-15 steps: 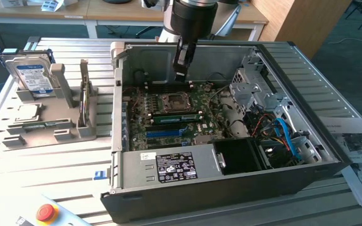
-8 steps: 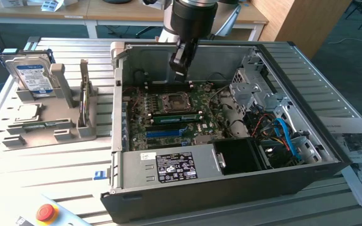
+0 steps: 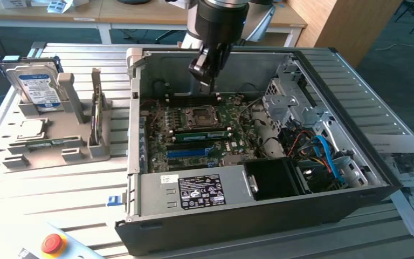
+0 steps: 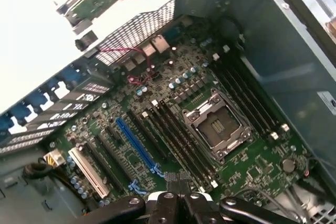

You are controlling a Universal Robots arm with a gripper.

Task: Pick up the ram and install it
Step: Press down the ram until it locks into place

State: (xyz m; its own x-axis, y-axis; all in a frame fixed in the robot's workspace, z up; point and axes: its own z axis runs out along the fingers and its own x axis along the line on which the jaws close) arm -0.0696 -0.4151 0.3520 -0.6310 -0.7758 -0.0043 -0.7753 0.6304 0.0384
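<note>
One green ram stick (image 3: pixel 95 110) stands on edge in the grey holder (image 3: pixel 56 154), at the exterior view's left. A like green stick (image 3: pixel 202 135) sits in a slot just in front of the empty CPU socket (image 3: pixel 196 117) on the motherboard (image 4: pixel 247 166). I cannot tell which of the two is the task's. My gripper (image 3: pixel 202 77) hangs over the rear of the open computer case (image 3: pixel 264 216), above the dark memory slots (image 4: pixel 178 135). In the wrist view my gripper (image 4: pixel 178 190) has its fingers pressed together with nothing between them.
The grey holder also carries a hard drive (image 3: pixel 38 89) and a square silver processor (image 3: pixel 30 129). Inside the case are a grey power supply (image 3: pixel 200 191), a drive cage (image 3: pixel 293 102) and blue cables (image 3: pixel 329 156). A red stop button (image 3: pixel 52 244) sits near the front. Papers (image 3: pixel 412 178) lie at the right.
</note>
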